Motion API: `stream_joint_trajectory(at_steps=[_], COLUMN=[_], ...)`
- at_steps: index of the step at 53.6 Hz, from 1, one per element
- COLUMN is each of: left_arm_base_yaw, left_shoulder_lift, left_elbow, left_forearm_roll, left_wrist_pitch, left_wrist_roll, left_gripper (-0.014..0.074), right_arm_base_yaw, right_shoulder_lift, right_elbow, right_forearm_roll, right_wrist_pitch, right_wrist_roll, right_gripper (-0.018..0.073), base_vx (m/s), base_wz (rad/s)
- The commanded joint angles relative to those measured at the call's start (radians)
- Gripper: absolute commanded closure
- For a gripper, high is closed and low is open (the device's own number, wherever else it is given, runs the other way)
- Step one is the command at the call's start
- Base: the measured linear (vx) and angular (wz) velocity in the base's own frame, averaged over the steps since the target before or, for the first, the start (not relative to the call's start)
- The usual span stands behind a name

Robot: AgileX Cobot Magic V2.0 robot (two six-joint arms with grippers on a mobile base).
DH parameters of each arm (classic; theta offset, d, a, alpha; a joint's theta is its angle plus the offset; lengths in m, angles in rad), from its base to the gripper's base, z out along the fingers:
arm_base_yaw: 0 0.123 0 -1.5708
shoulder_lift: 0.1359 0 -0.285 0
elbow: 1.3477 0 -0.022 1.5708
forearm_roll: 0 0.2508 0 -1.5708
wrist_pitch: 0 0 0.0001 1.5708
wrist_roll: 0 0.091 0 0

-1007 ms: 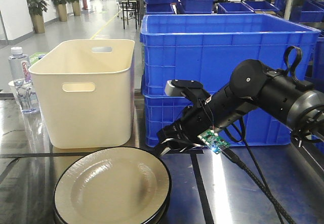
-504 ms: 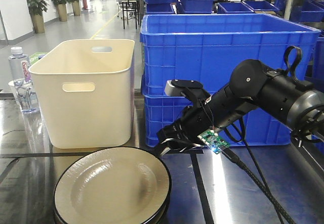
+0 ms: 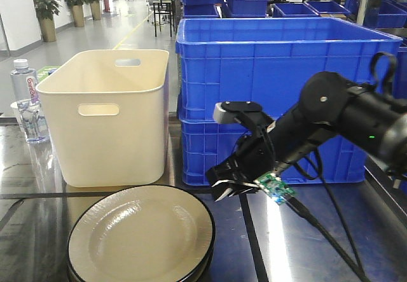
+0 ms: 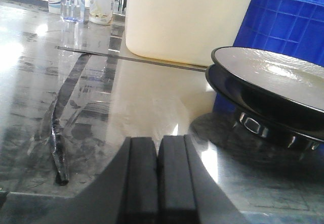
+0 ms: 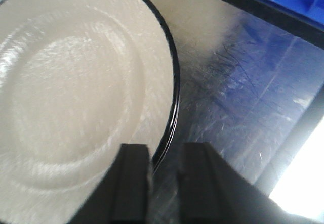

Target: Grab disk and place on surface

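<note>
The disk [image 3: 140, 234] is a cream plate with a black rim, topmost of a small stack at the table's front left; it also shows as the plate [image 5: 66, 82] and the plate [image 4: 268, 77]. The surface [image 3: 286, 244] is the shiny steel tabletop. My right gripper [image 3: 222, 190] hovers open above the plate's right rim, which runs below the fingers of this gripper [image 5: 164, 148]. My left gripper [image 4: 158, 140] is shut on nothing, low over the steel left of the stack.
A cream bin [image 3: 108, 113] stands behind the plates and stacked blue crates [image 3: 280, 72] fill the back right. A water bottle [image 3: 25, 100] stands far left. Black tape lines [image 3: 251, 237] cross the steel; a loose tape strip [image 4: 61, 133] lies by the left gripper.
My right arm has shifted to the right, carrying its gripper with it. The plates have not moved.
</note>
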Motion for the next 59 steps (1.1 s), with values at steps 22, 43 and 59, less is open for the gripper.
stream_joint_trajectory(at_steps=[22,43,59], left_arm_base_yaw=[-0.001,-0.001,-0.001], left_shoulder_lift=[0.001,0.001,0.001], left_elbow=[-0.018,-0.018,-0.018], left_forearm_roll=[0.003,0.003,0.003], left_wrist_pitch=[-0.082,-0.082,-0.082], left_wrist_roll=[-0.009,-0.009,-0.009], left_gripper=[0.0603,0.0603,0.0603], right_arm_base_yaw=[-0.004,-0.143,-0.369], right_shoulder_lift=[-0.529,-1.049,-1.56], right_elbow=[0.471,1.06,1.523], right_forearm_roll=[-0.304,-0.539,-0.514], right_wrist_pitch=[-0.224,-0.682,-0.93], right_wrist_roll=[0.166,0.348,0.348], right_gripper=[0.0569,0.0568,0.0568], base_vx=[0.0,0.0,0.0], base_wz=[0.0,0.0,0.0])
